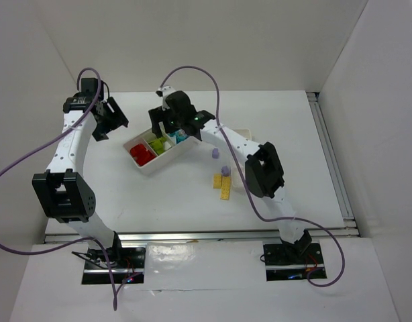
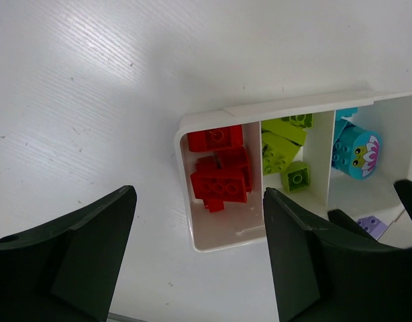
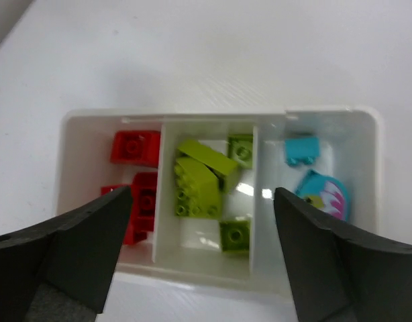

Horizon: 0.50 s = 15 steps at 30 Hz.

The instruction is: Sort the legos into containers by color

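The three-compartment white tray (image 1: 167, 161) lies mid-table. It holds red legos (image 3: 135, 147), lime green legos (image 3: 196, 184) and teal legos (image 3: 301, 150), each colour in its own compartment, with a teal printed piece (image 2: 357, 151) among the teal. My right gripper (image 3: 202, 198) hangs open above the green compartment, nothing between its fingers; from above it (image 1: 167, 129) sits over the tray's far side. My left gripper (image 1: 115, 121) is open and empty, just left of the tray's red end (image 2: 182, 174). Yellow legos (image 1: 223, 184) and lilac legos (image 1: 215, 153) lie on the table right of the tray.
A second white container (image 1: 245, 132) shows partly behind the right arm's forearm. A lilac brick (image 2: 372, 226) lies off the tray's teal end. Rails run along the table's right edge (image 1: 330, 154) and front edge. White walls enclose the table.
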Motion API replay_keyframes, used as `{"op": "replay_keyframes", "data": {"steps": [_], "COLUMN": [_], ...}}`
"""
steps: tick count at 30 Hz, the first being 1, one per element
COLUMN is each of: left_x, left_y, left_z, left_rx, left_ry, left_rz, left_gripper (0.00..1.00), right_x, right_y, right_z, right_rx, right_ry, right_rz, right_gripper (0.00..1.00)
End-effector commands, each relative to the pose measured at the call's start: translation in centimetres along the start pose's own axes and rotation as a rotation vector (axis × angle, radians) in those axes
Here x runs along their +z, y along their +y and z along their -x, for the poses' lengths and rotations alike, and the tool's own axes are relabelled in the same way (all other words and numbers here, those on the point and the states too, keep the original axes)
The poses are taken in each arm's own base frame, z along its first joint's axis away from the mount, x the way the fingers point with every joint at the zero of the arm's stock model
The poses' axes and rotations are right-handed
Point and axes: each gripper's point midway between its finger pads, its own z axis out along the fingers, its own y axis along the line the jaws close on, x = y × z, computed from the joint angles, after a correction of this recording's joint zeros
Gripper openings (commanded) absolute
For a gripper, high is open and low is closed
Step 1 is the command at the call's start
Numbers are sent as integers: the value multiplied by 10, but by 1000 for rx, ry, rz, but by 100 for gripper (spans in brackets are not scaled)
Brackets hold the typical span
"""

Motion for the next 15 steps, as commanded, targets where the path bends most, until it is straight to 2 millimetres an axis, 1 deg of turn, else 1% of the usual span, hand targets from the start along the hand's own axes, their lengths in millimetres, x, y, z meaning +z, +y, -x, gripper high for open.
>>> {"op": "replay_keyframes", "data": {"steps": [1,2,3,4,5,6,7,8,9,10,11,12,13,15], "left_x": [-17,-17,-15,-15,-15,-15,-15,-13,-13,-13,-14,-10,-10,-8], "left_y": [-1,-3,-2,-2,-2,-2,-2,0,-3,-3,-5,-5,-7,-8], "left_z": [15,14,11,11,11,11,11,9,10,10,9,8,7,5], "left_rx": [1,-8,-7,-7,-7,-7,-7,-6,-7,-7,-7,-6,-15,-15], "left_ry": [-57,-52,-44,-44,-44,-44,-44,-36,-40,-40,-33,-24,-19,-14], "left_rz": [-14,-22,-17,-17,-17,-17,-17,-12,-27,-27,-37,-32,-41,-49], "left_gripper": [86,86,86,86,86,86,86,86,86,86,86,86,86,85], "right_x": [-60,-67,-84,-94,-102,-115,-122,-127,-125,-130,-126,-119,-122,-114], "right_y": [-5,-16,-27,-47,-59,-72,-92,-102,-111,-120,-121,-130,-135,-139], "right_z": [56,56,45,42,35,15,1,-11,-38,-49,-64,-83,-95,-121], "right_rx": [-28,-10,-5,24,56,75,103,138,159,191,219,236,252,277], "right_ry": [-136,-145,-131,-140,-132,-99,-71,-49,14,59,106,162,213,280], "right_rz": [-113,-153,-193,-272,-309,-347,-411,-433,-442,-456,-460,-485,-529,-553], "right_gripper": [87,84,80,72,70,69,69,69,69,69,75,79,81,82]}}
